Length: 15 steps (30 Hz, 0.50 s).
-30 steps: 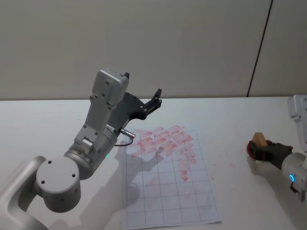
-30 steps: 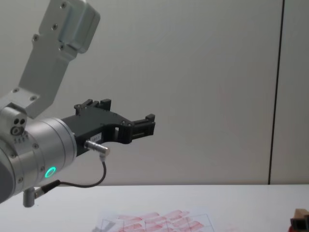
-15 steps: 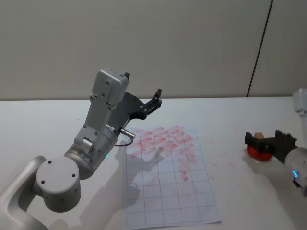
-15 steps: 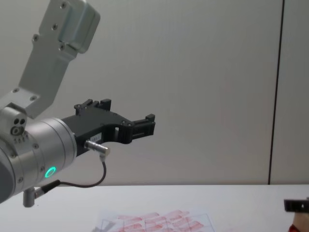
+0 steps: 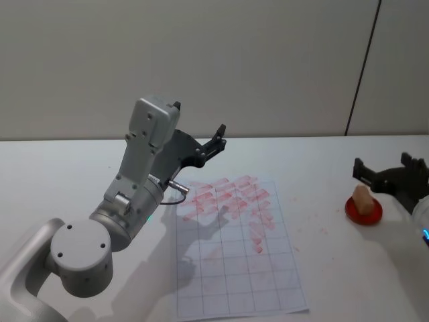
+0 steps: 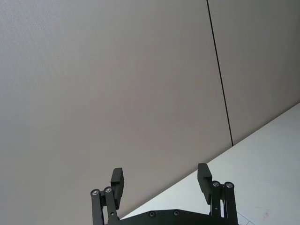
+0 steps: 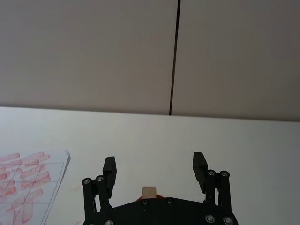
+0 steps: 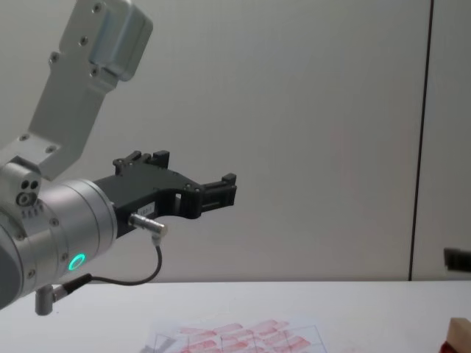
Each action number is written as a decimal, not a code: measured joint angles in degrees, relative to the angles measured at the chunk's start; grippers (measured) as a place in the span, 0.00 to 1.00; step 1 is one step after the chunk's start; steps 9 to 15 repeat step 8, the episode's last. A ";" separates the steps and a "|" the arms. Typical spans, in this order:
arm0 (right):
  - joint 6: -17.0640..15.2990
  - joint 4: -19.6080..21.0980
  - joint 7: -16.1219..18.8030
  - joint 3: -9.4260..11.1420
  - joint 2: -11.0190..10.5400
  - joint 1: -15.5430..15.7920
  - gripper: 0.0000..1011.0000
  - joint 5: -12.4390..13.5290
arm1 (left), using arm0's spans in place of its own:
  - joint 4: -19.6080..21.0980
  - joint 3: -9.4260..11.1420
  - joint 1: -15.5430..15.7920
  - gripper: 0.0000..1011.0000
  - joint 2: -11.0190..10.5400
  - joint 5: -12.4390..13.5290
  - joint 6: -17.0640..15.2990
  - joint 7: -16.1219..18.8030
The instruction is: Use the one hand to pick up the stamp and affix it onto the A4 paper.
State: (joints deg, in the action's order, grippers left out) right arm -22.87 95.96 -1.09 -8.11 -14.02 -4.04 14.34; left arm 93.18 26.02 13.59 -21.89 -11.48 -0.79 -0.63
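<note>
While the stamp [image 5: 362, 198] sits on a red pad [image 5: 364, 212] right of the A4 paper [image 5: 236, 248] | right pincer [image 5: 391, 176] spread, empty, just above stamp | left pincer [image 5: 216, 141] spread, parked above paper's far-left corner | step: stamp released on pad, right arm retreating | next: keep raising and withdrawing empty right pincer.

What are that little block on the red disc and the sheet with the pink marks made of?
The stamp looks like plain unvarnished wood: pale tan, matte, no shine. It stands on a round red pad, probably an ink pad, material unclear. The A4 paper seems ordinary white paper: thin, flat, faint grid lines, with pinkish ink prints soaked in unevenly.
</note>
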 joint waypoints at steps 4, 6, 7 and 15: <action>3.02 1.04 0.40 0.30 -0.62 0.68 0.99 -1.06 | 0.00 0.00 0.00 0.99 0.00 0.00 0.00 0.00; 4.68 1.63 0.64 0.49 -1.00 1.06 0.99 -1.60 | 0.00 0.00 0.00 0.99 0.00 0.00 0.00 0.00; 5.20 1.88 0.71 0.58 -1.18 1.21 0.99 -1.79 | 0.00 0.00 0.00 0.99 0.00 0.00 0.00 0.00; 5.72 2.07 0.79 0.65 -1.31 1.34 0.99 -1.96 | 0.00 0.00 0.00 0.99 0.00 0.00 0.00 0.00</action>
